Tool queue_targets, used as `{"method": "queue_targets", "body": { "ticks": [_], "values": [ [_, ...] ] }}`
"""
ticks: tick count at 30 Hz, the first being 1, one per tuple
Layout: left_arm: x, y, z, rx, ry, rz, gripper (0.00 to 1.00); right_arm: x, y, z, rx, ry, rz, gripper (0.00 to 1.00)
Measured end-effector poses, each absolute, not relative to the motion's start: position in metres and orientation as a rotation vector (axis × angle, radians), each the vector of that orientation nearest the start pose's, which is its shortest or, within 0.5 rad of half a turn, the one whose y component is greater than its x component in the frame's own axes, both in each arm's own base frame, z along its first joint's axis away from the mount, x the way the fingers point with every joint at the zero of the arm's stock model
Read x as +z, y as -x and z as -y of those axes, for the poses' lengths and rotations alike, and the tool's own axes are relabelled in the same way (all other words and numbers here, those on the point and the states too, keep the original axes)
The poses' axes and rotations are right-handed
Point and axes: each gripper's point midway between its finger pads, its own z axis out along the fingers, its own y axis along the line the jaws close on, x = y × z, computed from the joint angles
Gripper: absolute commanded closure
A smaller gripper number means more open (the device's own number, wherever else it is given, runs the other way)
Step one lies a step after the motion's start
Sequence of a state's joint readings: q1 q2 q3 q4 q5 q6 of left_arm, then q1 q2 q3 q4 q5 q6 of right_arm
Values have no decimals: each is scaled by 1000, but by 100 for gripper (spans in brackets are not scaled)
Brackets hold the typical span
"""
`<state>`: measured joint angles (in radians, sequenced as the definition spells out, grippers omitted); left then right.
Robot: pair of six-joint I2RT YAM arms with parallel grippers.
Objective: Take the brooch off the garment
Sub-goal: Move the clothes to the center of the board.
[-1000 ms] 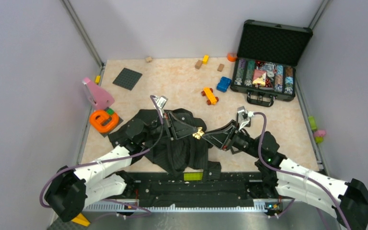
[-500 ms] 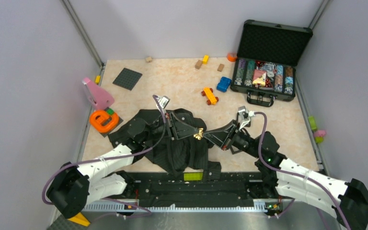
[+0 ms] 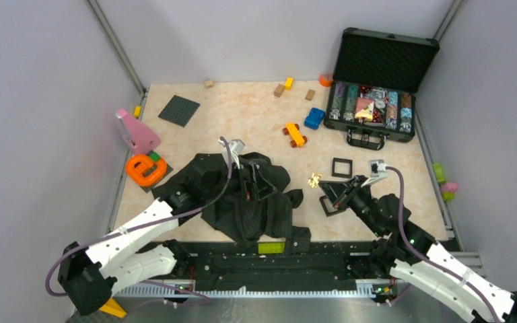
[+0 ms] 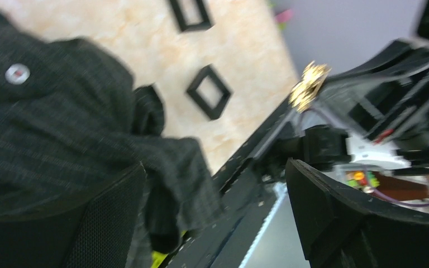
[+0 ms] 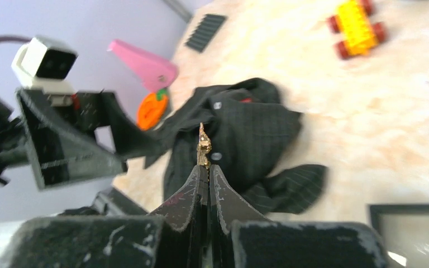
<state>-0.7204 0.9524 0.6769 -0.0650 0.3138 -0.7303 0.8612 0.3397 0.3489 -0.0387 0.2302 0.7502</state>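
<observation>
Two arms work over the table [image 3: 242,108]. At left, we see the garment [image 3: 239,212] lying crumpled near the front edge. The left gripper [image 3: 254,183] hovers over its upper folds, jaws spread wide and holding nothing. Just right of the cloth and clear of it, we find the brooch [image 3: 315,180], pinched in the closed tips of the right gripper [image 3: 321,185] and held off the table. The right wrist view shows it upright between the shut fingers [image 5: 187,192]. Further right, a black square frame [image 3: 341,167] lies flat, and an open case [image 3: 384,60] stands at the far corner.
</observation>
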Motion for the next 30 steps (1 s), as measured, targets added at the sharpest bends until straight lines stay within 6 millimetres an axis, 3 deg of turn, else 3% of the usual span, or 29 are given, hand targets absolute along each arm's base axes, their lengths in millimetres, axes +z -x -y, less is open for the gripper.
{"method": "queue_targets", "body": {
  "ticks": [2, 4, 10, 13, 17, 21, 23, 26, 28, 30],
  "values": [
    [195, -182, 274, -1167, -256, -2180, 2, 220, -183, -176, 971, -138, -1727, 100],
    [179, -158, 279, -1149, -345, -2255, 3, 214, -182, -160, 905, -173, -1750, 100],
    [149, -92, 322, -1246, -673, -2357, 24, 209, -173, -118, 797, -290, -1756, 100],
    [113, -89, 336, -1204, -709, -2491, 29, 208, -170, -108, 794, -340, -1753, 100],
    [75, -98, 333, -1114, -646, -2619, 36, 188, -168, -101, 741, -411, -1830, 100],
    [61, -141, 311, -1072, -430, -2638, 30, 173, -168, -93, 638, -484, -1923, 100],
    [54, -181, 284, -1029, -234, -2630, 26, 168, -169, -89, 585, -524, -1962, 100],
    [49, -250, 222, -901, 127, -2567, 25, 160, -169, -83, 499, -594, -2013, 100],
    [53, -286, 183, -788, 301, -2481, 27, 151, -169, -79, 435, -631, -2051, 100],
    [67, -311, 163, -715, 360, -2409, 25, 141, -167, -76, 381, -655, -2090, 100]
  ]
}}
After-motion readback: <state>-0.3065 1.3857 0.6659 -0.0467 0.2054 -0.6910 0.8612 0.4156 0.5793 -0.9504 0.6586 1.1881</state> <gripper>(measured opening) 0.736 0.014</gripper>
